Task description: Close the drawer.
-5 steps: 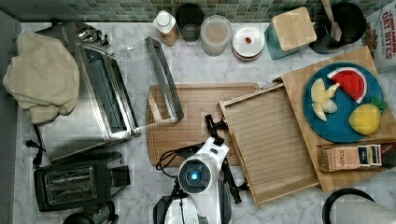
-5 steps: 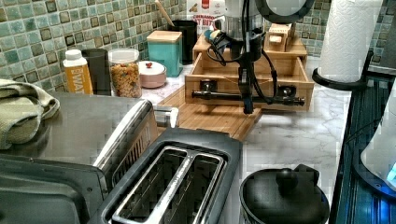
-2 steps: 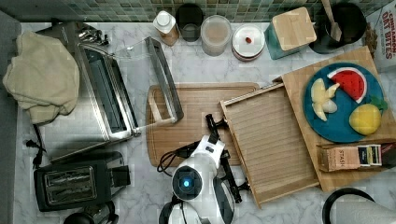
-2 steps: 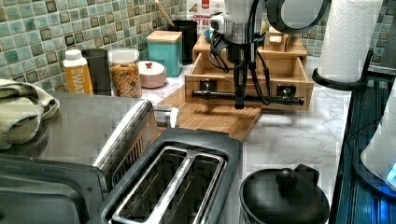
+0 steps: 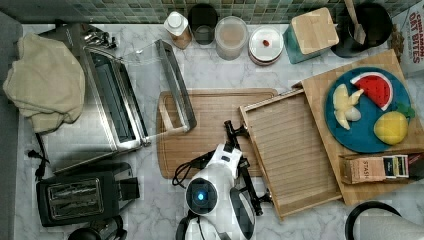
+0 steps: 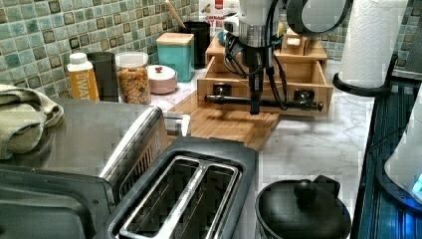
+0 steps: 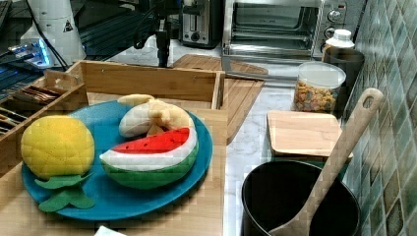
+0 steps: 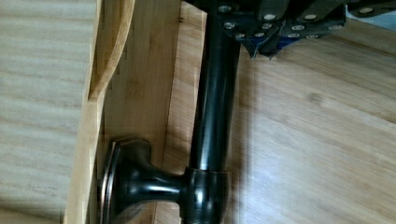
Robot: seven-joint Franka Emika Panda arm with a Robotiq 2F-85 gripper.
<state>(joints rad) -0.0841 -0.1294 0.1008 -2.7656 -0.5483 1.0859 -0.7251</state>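
Drawer [image 5: 295,150], a large shallow light-wood tray with a raised rim and finely ribbed bottom, is seen pulled out of the wooden organiser [image 5: 320,95] that carries a blue plate of toy fruit [image 5: 367,111]. Its front edge is overlapped onto the darker rounded-corner wooden cutting board [image 5: 210,125] in the top view. A dark metal bar handle [image 6: 263,102] is mounted across the drawer's front on two round posts. The white robot arm's gripper [image 6: 255,105] is held at this bar, near its middle in the left view; its fingers are shut together, not closed around the bar. In the wrist view, the bar [image 8: 212,116] and one post are seen just beside the drawer front.
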